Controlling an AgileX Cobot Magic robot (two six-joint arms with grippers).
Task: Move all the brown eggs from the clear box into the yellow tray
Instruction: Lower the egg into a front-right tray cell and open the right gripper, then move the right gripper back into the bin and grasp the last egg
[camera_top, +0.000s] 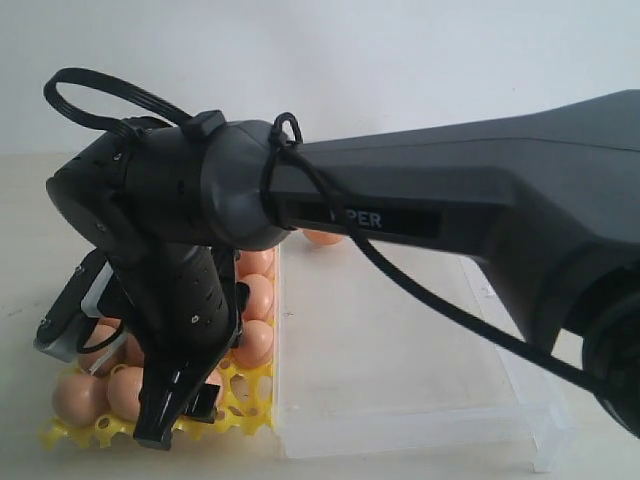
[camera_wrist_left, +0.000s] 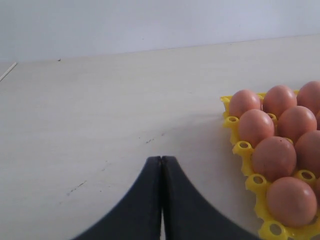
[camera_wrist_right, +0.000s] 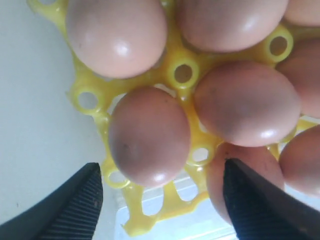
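The yellow tray (camera_top: 245, 405) lies at the lower left and holds several brown eggs (camera_top: 258, 297). My right arm reaches across over it. The right gripper (camera_top: 185, 412) points down at the tray's near side. In the right wrist view that gripper (camera_wrist_right: 162, 169) is open. One brown egg (camera_wrist_right: 149, 134) sits in an edge cup of the yellow tray (camera_wrist_right: 182, 72) between the two spread fingers (camera_wrist_right: 82, 202), and neither touches it. The clear box (camera_top: 400, 350) lies right of the tray, with one egg (camera_top: 322, 237) visible at its far end. The left gripper (camera_wrist_left: 161, 159) is shut on nothing, above bare table beside the tray (camera_wrist_left: 239, 146).
The right arm's dark body (camera_top: 450, 200) hides much of the tray and the far part of the clear box. A black cable (camera_top: 440, 310) hangs from it over the box. The pale table (camera_wrist_left: 100, 110) stretches away from the tray.
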